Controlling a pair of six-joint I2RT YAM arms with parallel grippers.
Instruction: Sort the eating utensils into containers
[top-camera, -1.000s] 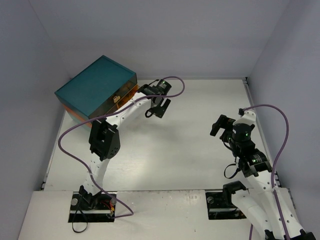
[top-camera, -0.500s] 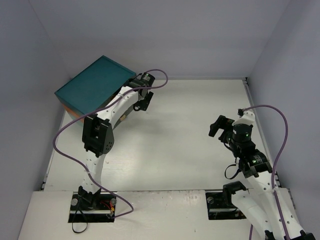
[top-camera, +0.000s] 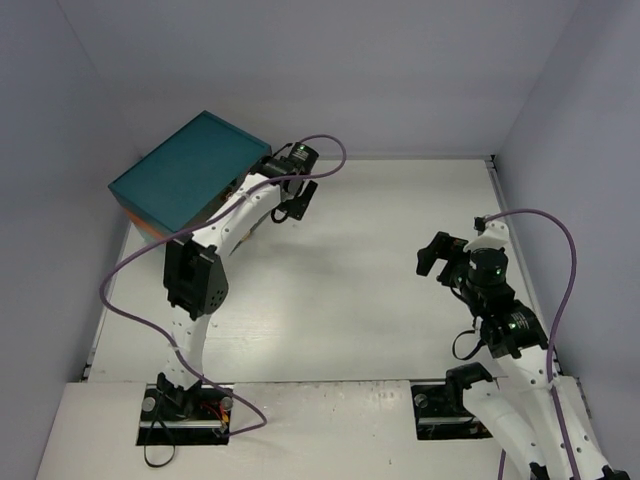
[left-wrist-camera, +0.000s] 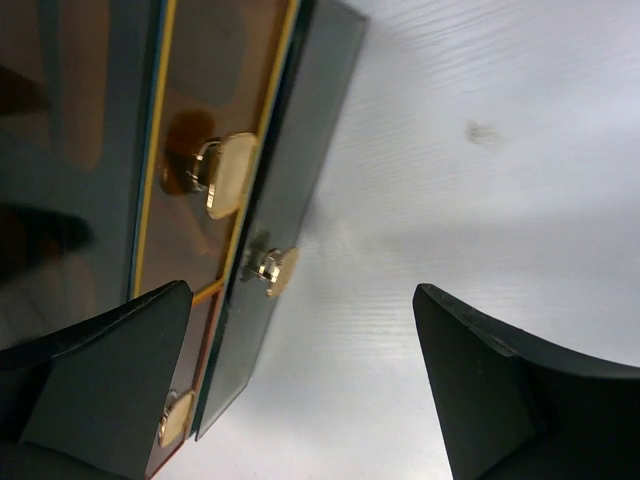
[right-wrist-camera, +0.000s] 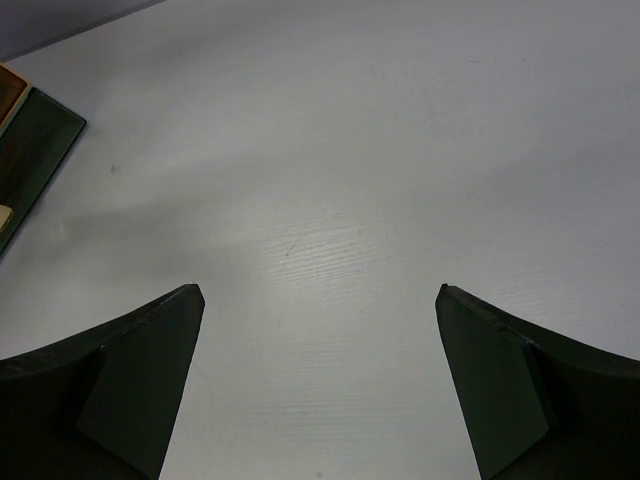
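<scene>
The teal chest (top-camera: 188, 172) stands at the far left of the table. In the left wrist view its drawer fronts (left-wrist-camera: 290, 170) show orange-brown edges and pale knobs (left-wrist-camera: 228, 175), and they look pushed in. My left gripper (top-camera: 293, 203) is open and empty just off the chest's front right corner; in its wrist view (left-wrist-camera: 300, 385) the nearest knob (left-wrist-camera: 275, 270) lies just ahead of the left finger. My right gripper (top-camera: 432, 256) is open and empty over bare table at the right, also seen in its wrist view (right-wrist-camera: 320, 390). No forks, spoons or chopsticks are in view.
Pale walls close in the white table (top-camera: 380, 290) on the left, back and right. The chest's corner (right-wrist-camera: 30, 150) shows at the far left edge of the right wrist view.
A drawer with an orange edge stuck out of the chest a second ago; it no longer shows. My left gripper swung left to the chest front, then drew back slightly. The right arm barely moved.
</scene>
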